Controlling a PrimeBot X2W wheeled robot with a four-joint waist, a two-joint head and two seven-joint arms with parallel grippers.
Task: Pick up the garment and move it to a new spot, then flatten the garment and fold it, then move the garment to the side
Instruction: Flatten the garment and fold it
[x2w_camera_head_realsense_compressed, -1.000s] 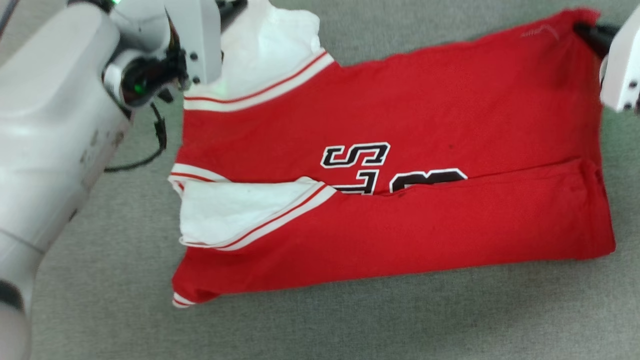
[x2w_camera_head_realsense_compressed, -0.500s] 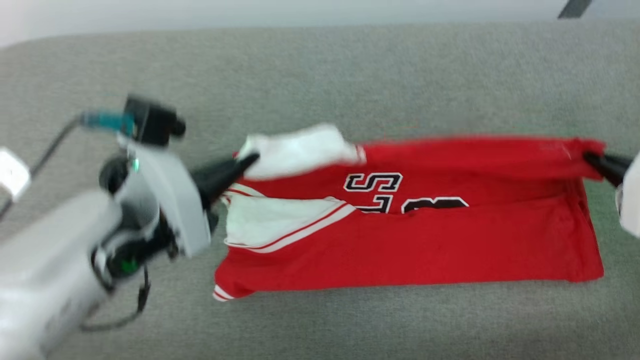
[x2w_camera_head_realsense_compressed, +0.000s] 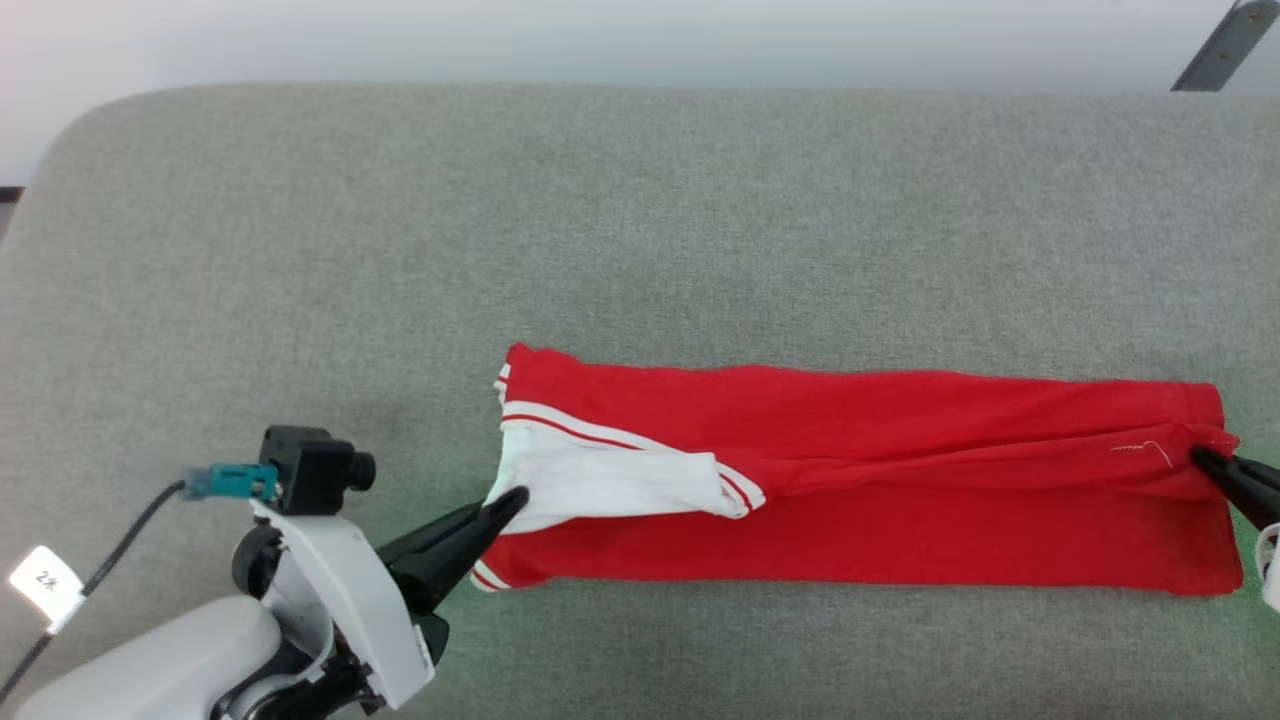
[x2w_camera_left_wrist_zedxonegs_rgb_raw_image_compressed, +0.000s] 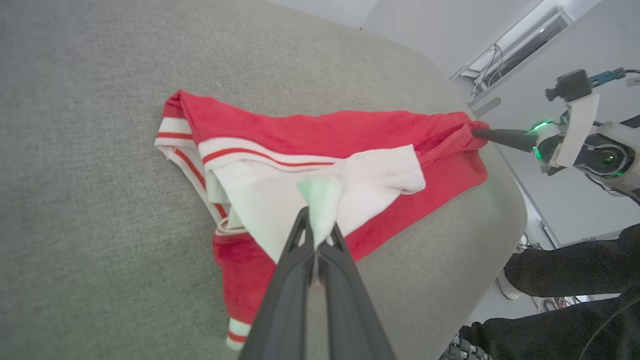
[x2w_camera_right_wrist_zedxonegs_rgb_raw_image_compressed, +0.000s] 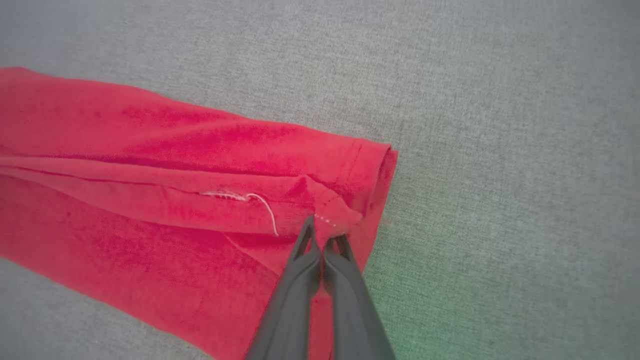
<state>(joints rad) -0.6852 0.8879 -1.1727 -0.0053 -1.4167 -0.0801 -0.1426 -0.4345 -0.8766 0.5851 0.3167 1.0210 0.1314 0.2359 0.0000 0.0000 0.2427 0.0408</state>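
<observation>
Two grippers pinch the garment (x2w_camera_head_realsense_compressed: 900, 520), one at each end. Head view: it lies folded into a long red strip on the grey pad (x2w_camera_head_realsense_compressed: 640, 220), well clear of the far edge. The left gripper (x2w_camera_head_realsense_compressed: 515, 498) is pressed together on the white sleeve (x2w_camera_head_realsense_compressed: 610, 480) at its left end, and the right gripper (x2w_camera_head_realsense_compressed: 1200, 458) clamps the hem corner at its right end. L wrist view: tips closed on a sleeve fold (tinted green); hem end sits near the pad's rounded edge. R wrist view: tips nip a bunched red hem corner, the rest of the cloth resting on the pad.
</observation>
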